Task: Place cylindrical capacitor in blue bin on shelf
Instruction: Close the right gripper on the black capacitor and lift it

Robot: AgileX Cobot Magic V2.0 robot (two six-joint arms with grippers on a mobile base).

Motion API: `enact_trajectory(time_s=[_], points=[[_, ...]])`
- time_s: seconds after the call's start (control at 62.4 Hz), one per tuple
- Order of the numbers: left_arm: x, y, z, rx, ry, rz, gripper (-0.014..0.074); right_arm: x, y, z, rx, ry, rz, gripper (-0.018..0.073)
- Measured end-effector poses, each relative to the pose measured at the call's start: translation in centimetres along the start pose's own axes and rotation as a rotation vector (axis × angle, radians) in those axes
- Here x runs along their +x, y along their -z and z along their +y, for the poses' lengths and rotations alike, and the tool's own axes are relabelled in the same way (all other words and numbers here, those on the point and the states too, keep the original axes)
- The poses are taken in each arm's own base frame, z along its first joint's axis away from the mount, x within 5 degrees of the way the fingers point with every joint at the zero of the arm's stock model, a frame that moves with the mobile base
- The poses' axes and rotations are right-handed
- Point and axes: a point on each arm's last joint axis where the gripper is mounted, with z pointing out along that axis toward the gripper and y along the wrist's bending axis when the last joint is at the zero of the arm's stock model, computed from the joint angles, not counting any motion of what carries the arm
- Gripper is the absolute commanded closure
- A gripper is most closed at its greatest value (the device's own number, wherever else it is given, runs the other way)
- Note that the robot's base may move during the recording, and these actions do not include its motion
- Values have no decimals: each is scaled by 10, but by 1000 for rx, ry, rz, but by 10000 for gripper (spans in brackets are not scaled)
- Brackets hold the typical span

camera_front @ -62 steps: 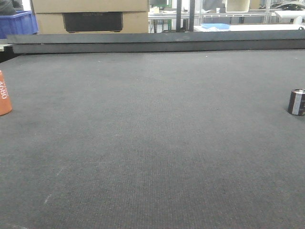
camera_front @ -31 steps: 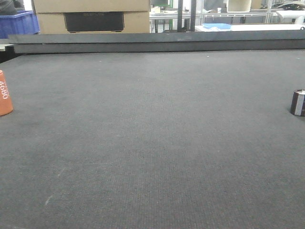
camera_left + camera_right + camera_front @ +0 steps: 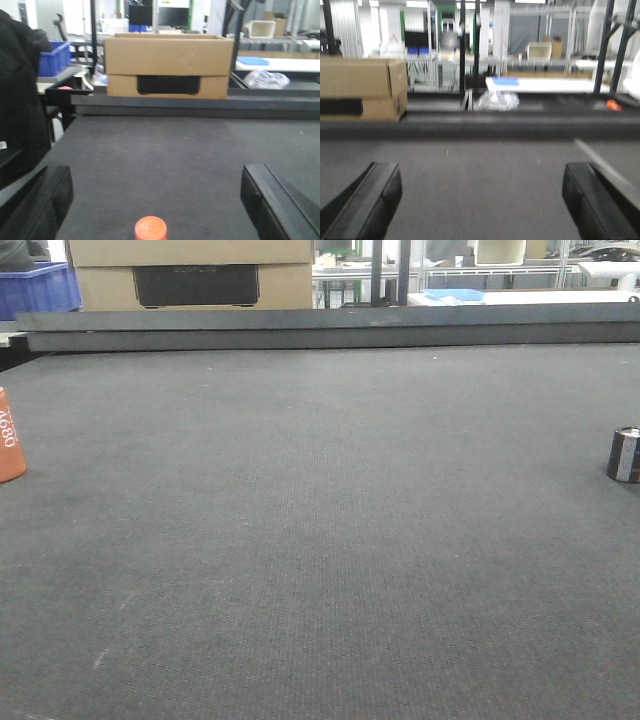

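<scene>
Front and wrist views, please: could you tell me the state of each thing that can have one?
cylindrical capacitor, upright on the mat, far right, not gripped.
orange cylinder, upright at the mat's left edge, not gripped.
left gripper, open, empty.
right gripper, open, empty.

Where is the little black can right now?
In the front view, the cylindrical capacitor stands upright at the far right edge of the dark mat, far across from the orange cylinder at the left edge.
</scene>
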Motion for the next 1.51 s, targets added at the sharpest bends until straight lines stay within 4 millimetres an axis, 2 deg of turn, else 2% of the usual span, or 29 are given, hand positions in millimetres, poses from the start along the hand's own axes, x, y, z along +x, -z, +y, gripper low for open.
enact_trajectory(time_s=[0.128, 0.272, 0.401, 0.545, 0.721, 0.914, 1.218, 1.507], points=[[1, -5, -2, 13, 0, 4, 6, 25, -23, 5, -43, 0, 149, 1], [0, -8, -2, 14, 0, -6, 6, 70, -51, 13, -85, 8, 314, 1], [-1, -8, -2, 14, 0, -23, 6, 108, -70, 14, -78, 15, 387, 1], [-2, -8, -2, 14, 0, -28, 6, 138, -88, 13, -63, 22, 387, 1], [-2, -8, -2, 14, 0, -30, 6, 163, -114, 13, -46, 32, 338, 1], [-2, -8, -2, 14, 0, -31, 6, 188, -131, 11, -11, 24, 301, 1], [-2, -8, -2, 14, 0, -31, 6, 227, -144, 6, 41, 26, 319, 1], [-2, -8, -2, 16, 16, -31, 6, 247, -148, 2, 83, 35, 290, 1]])
